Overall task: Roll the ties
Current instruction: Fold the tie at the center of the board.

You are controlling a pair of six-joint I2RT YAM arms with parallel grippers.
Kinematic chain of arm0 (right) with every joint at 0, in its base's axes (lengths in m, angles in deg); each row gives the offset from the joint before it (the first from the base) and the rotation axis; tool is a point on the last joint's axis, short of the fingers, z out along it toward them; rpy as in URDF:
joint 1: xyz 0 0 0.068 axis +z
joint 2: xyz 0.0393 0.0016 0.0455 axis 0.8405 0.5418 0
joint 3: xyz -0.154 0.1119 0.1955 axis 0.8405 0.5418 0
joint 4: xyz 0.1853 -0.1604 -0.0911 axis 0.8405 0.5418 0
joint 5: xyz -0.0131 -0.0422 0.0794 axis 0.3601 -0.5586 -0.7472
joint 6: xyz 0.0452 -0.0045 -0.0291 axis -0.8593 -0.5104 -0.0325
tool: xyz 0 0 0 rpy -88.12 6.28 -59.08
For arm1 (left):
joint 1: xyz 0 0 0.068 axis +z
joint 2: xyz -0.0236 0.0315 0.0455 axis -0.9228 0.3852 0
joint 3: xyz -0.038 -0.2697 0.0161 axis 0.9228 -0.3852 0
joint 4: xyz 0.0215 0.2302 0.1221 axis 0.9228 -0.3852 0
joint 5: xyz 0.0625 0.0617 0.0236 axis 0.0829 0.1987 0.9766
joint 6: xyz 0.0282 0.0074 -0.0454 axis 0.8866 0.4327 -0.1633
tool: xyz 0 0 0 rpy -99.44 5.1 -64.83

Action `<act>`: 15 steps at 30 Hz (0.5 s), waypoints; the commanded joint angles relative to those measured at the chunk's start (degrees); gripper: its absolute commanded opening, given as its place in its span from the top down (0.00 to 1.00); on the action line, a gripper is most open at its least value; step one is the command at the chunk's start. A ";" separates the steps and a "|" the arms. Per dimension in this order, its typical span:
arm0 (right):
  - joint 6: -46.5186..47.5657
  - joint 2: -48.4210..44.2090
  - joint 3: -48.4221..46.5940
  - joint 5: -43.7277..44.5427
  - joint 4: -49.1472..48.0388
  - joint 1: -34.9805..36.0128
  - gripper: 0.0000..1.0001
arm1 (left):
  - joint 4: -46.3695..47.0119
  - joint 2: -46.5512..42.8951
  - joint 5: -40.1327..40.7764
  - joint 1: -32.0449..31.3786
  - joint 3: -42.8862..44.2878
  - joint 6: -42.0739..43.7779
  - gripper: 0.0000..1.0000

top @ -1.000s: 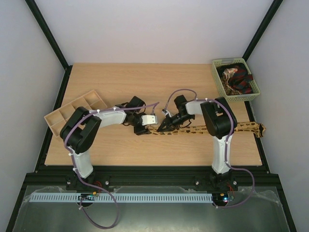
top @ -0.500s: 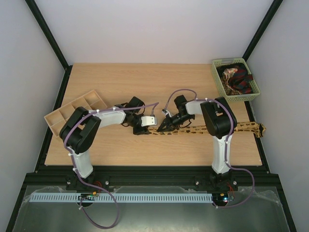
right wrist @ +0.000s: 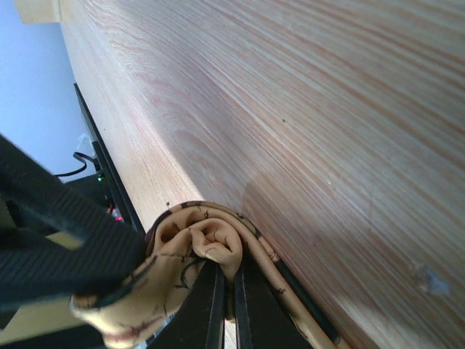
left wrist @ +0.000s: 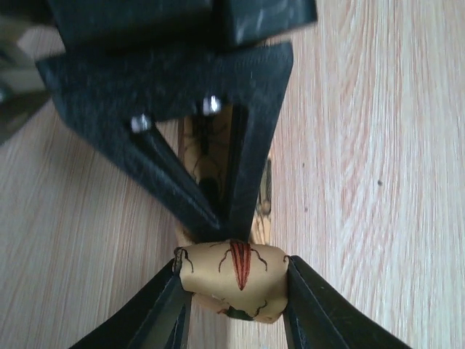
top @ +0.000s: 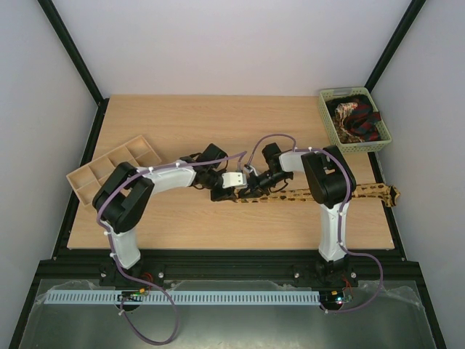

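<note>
Left wrist: left tool (left wrist: 234, 292) clamps rolled tie (left wrist: 234, 275) | top external: unrolled tail (top: 365, 191) runs right

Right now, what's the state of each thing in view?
spotted tie: left end rolled up, rest flat on the table, far end over the right edge.
left gripper: shut across the roll's sides.
right gripper: shut on the roll's core.
green basket: upright, holding other ties.
</note>
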 commanded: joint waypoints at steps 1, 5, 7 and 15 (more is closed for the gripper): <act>0.54 3.13 0.66 7.84 2.62 0.02 0.99 | 2.98 2.30 -2.15 -1.57 2.35 -2.84 0.65; 0.56 2.72 0.99 7.13 2.46 0.03 0.99 | 3.73 4.71 -0.95 -1.99 3.05 -3.61 0.65; 0.48 2.64 1.03 6.66 2.47 -0.05 0.99 | 3.85 5.51 -0.03 -1.99 2.86 -3.56 0.66; 0.28 1.00 1.74 2.67 1.20 -0.53 0.97 | 1.33 6.52 4.84 -1.99 2.11 -1.72 0.69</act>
